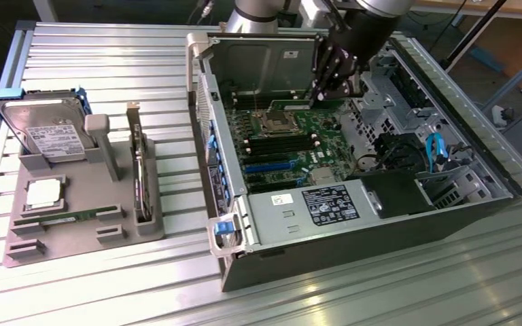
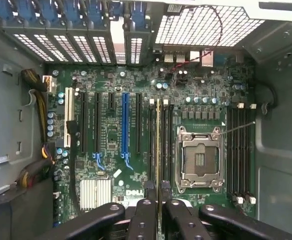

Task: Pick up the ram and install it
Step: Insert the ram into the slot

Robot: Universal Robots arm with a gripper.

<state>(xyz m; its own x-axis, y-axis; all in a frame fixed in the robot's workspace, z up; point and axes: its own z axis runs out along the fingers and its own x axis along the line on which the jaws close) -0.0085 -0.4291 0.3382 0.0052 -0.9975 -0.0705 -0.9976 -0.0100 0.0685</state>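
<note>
- We see the gripper (image 1: 326, 94) lowered inside the open computer case (image 1: 334, 255), over the far part of the motherboard (image 1: 288, 146).
- In the wrist view its two inner fingers (image 2: 148, 192) are pinched nearly together on the ram (image 2: 158, 145). The stick is seen edge-on as a thin line running out from between them.
- The ram lies along the bank of memory slots (image 2: 167, 140) just beside the empty processor socket (image 2: 200, 160), in line with one of them.
- We judge the pick-up done: the stick is off its holder and has been carried to the board.
- We cannot tell whether the ram is already pressed home in its slot or only hangs just above it, so we count the installing as under way and not finished. The grip has not been let go.
- On the tray (image 1: 71, 248) at the exterior view's left, well apart from the case, a second stick (image 1: 66, 218) stands on edge, near the processor chip (image 1: 43, 192) and the hard drive (image 1: 48, 132).
</note>
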